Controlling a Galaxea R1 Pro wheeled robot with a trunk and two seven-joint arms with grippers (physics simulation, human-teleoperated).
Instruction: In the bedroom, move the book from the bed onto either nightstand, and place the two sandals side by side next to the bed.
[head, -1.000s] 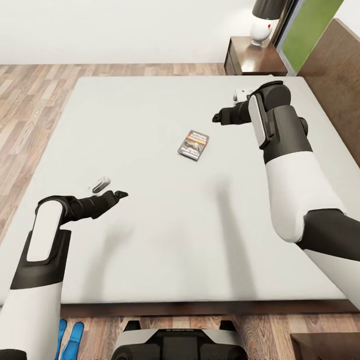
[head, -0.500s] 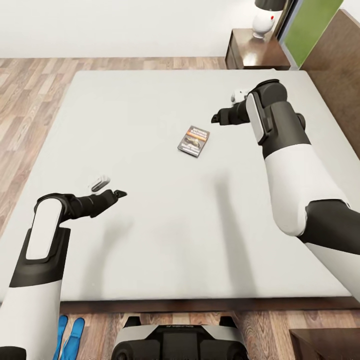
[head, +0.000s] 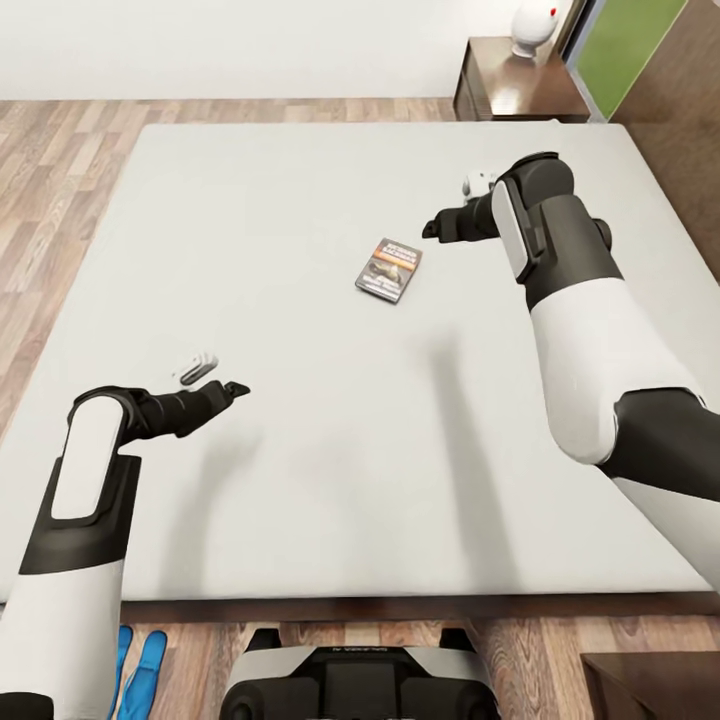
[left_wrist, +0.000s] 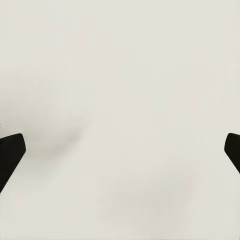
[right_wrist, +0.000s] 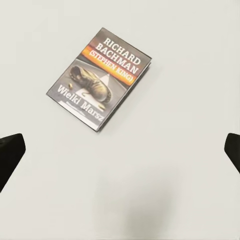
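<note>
Right hand (head: 432, 230) hangs over the bed (head: 300, 480), its fingers spread wide with nothing between them. The book (head: 389, 270) lies flat on the mattress near that hand, a little toward the robot and to its left, untouched. In the right wrist view the book (right_wrist: 100, 77) sits face up, tilted, with white lettering over an orange band and a picture of a worn shoe; both dark fingertips (right_wrist: 10, 152) stand far apart at the edges of that view. Left hand (head: 238, 389) hovers low over the mattress near the robot's left side, also spread wide and holding nothing; its wrist view gives bare mattress between the tips (left_wrist: 10, 152). Two blue sandals (head: 138, 665) lie side by side on the wooden floor (head: 60, 180) beside the near side of the bed, partly hidden by the left arm. A nightstand (head: 515, 92) stands at the far corner, bearing a white lamp base (head: 534, 20).
</note>
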